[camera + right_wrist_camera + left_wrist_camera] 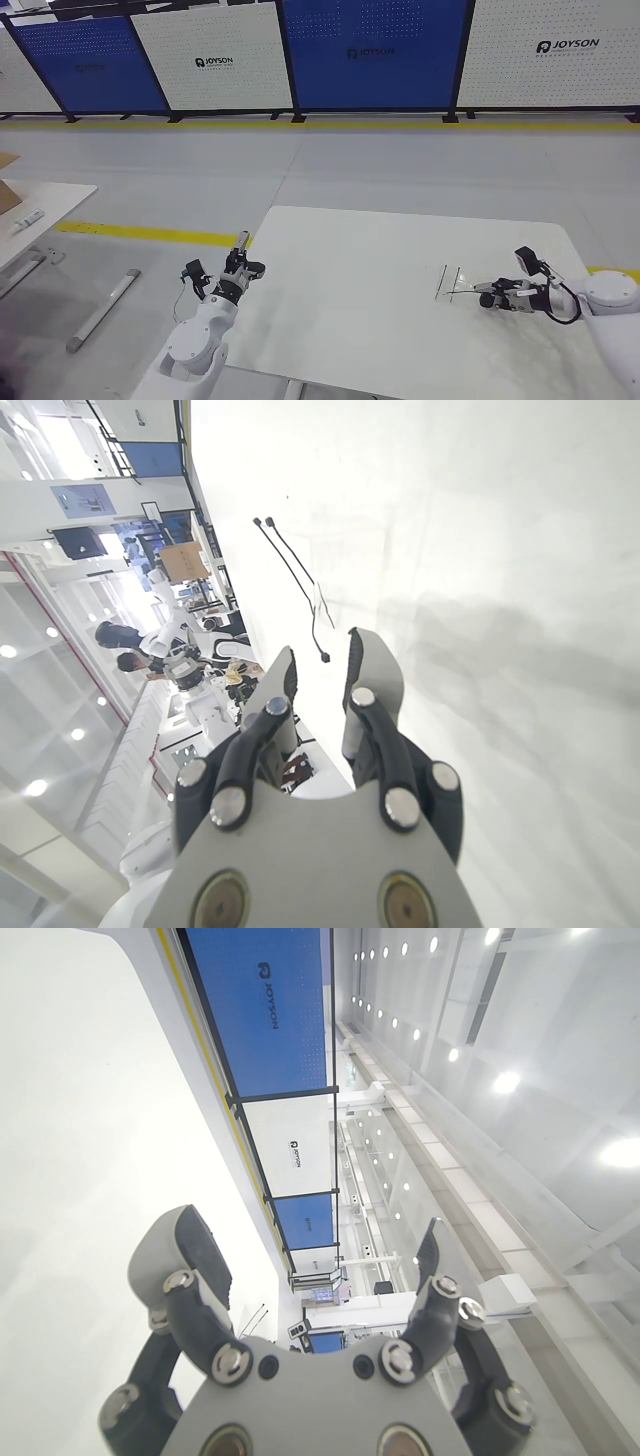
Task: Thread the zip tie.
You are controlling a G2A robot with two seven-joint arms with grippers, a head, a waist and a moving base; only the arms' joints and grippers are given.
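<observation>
Thin black zip ties (pixel 452 283) lie on the white table (pixel 370 300) near its right end. Two of them (pixel 287 550) run side by side with their heads at the far end. A third zip tie's head (pixel 325 657) lies on the table just off the tips of my right gripper (pixel 322 650), which is open and low over the table; nothing is pinched in it. That gripper (pixel 480 293) points left at the ties. My left gripper (pixel 312 1228) is open and empty at the table's left edge (pixel 240 248), far from the ties (pixel 256 1317).
Between the two arms the table top is bare white. A second table (pixel 40 205) stands off to the left, and a grey tube (pixel 102 310) lies on the floor beside it. Blue and white panels (pixel 370 50) line the back.
</observation>
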